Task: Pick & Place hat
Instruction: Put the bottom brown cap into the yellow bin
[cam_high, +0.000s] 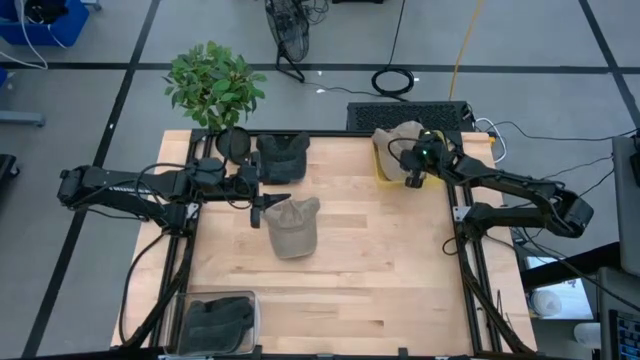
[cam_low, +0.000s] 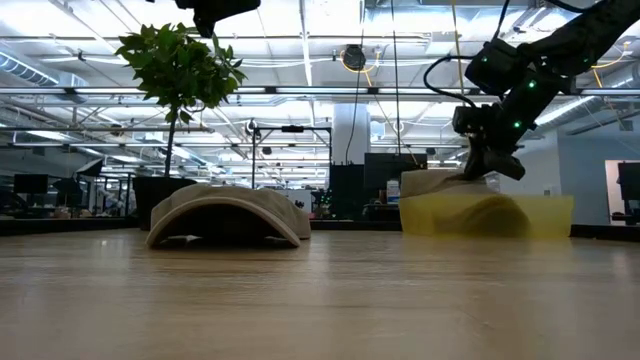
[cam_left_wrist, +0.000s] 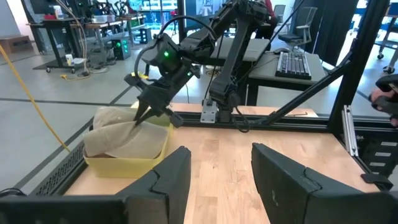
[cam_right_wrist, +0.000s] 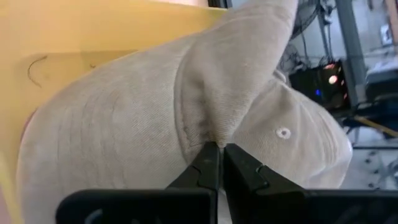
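— What's nearest, at the front edge of the tabletop (cam_high: 340, 300)?

— A clear bin (cam_high: 218, 322) at the front left corner, with dark caps in it. Past that, around the middle, a beige cap (cam_high: 292, 226) lies flat on the wood, apart from everything else.

— And the left arm?

— The left gripper (cam_high: 262, 212) hangs just off that cap's left side, raised above the table, fingers (cam_left_wrist: 166, 180) apart with nothing between them.

— Behind it?

— A dark cap (cam_high: 281, 156) near the back edge, and a potted plant (cam_high: 213, 88) at the back left corner.

— Where's the hat being worked on?

— In the yellow bin (cam_left_wrist: 127, 163) at the back right corner. A tan hat (cam_right_wrist: 155, 118) sits heaped in it, rising above the rim. The right gripper (cam_right_wrist: 217, 163) is down on it, fingers together, pinching a fold of the fabric near the crown. You can see the cloth pucker right at the tips.

— Is it lifted out?

— No, it rests in the bin.

— Anything beyond the table?

— A keyboard (cam_left_wrist: 297, 62) on a desk behind the right arm.
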